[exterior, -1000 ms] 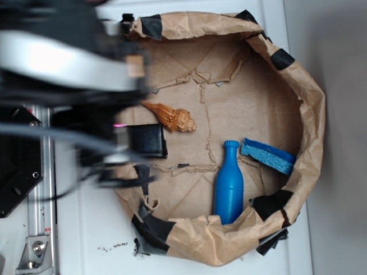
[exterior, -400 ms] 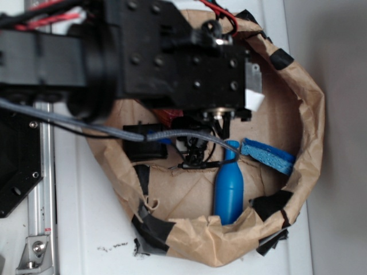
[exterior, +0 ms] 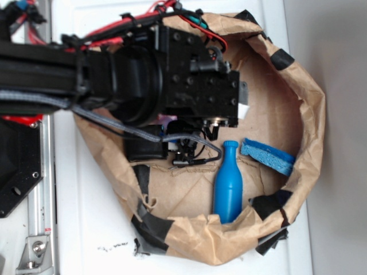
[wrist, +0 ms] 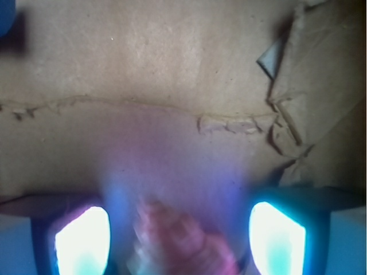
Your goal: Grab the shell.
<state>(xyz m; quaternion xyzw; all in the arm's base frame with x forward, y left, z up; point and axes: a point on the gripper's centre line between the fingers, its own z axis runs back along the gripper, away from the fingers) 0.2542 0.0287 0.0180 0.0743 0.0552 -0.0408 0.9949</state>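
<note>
In the wrist view the shell [wrist: 172, 232] shows as a blurred pinkish, knobbly shape at the bottom edge. It lies on brown paper between my two brightly lit fingers [wrist: 83, 240]. My gripper [wrist: 180, 243] is open, with its jaws wide apart on either side of the shell and clear gaps on both sides. From the exterior camera my black arm reaches in from the left. The gripper [exterior: 188, 150] hangs over the spot and hides the shell.
A blue bottle [exterior: 228, 186] lies just right of the gripper, with a blue sponge [exterior: 268, 156] beyond it. A black square pad [exterior: 146, 150] sits to the gripper's left. A crumpled brown paper wall [exterior: 312, 114] with black tape rings the area. Torn paper creases [wrist: 229, 123] lie ahead.
My arm has swung in from the left over the shell, which showed uncovered one second ago. The bottle, sponge and pad have not moved.
</note>
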